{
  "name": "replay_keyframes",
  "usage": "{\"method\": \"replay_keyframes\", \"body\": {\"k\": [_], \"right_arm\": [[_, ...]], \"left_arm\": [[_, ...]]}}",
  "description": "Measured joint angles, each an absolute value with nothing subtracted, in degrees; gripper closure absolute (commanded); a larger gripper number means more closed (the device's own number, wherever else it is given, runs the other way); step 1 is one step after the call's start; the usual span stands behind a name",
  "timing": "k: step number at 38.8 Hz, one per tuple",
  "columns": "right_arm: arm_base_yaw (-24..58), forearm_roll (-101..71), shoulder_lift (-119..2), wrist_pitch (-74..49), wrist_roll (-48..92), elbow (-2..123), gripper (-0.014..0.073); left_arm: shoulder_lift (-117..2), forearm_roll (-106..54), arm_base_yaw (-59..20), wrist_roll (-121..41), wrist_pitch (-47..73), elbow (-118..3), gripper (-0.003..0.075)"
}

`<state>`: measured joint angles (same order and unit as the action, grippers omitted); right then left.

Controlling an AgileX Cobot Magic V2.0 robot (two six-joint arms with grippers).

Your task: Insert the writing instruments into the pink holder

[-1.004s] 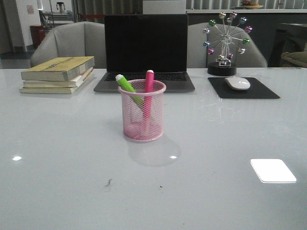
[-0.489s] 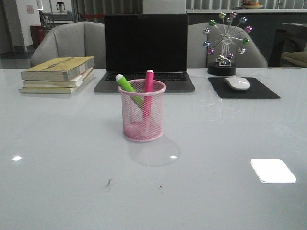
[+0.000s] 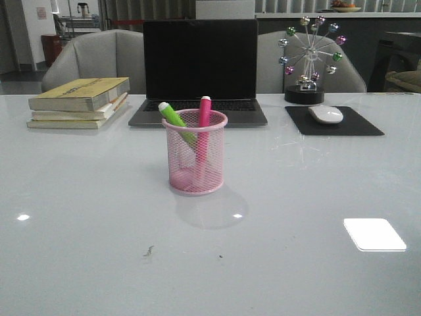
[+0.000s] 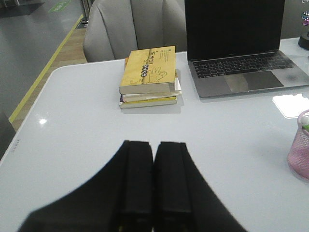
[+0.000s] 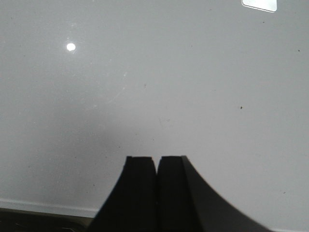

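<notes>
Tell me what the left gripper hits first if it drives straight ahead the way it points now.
Probably the stack of books. The left gripper, jaws shut, points over bare table toward them; depth is hard to judge, so it might meet the tabletop first.

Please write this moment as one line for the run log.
lime green marker and magenta pink marker: in pale pink wire-mesh cup | left gripper: shut | right gripper: shut

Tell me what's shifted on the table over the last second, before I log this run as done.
Nothing visibly changed. The lime green marker and the magenta marker stand in the pink holder just as before, green leaning left, magenta near upright. Books, laptop and mouse are where they were. Both claws, left and right, are shut and hold nothing.
</notes>
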<state>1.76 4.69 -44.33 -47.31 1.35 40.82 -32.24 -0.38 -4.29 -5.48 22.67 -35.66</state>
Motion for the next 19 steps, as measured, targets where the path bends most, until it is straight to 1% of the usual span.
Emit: {"method": "replay_keyframes", "body": {"k": [14,19], "right_arm": [[1.76,4.69,-44.30,-49.07,1.13,40.82,0.0565],[1.76,4.69,-42.67,-48.55,1.13,40.05,0.0565]], "left_arm": [[-32.24,-0.38,-4.29,-5.48,22.18,-34.77,0.0629],[-32.24,-0.38,-4.29,-5.48,17.09,-32.64,0.0629]]}}
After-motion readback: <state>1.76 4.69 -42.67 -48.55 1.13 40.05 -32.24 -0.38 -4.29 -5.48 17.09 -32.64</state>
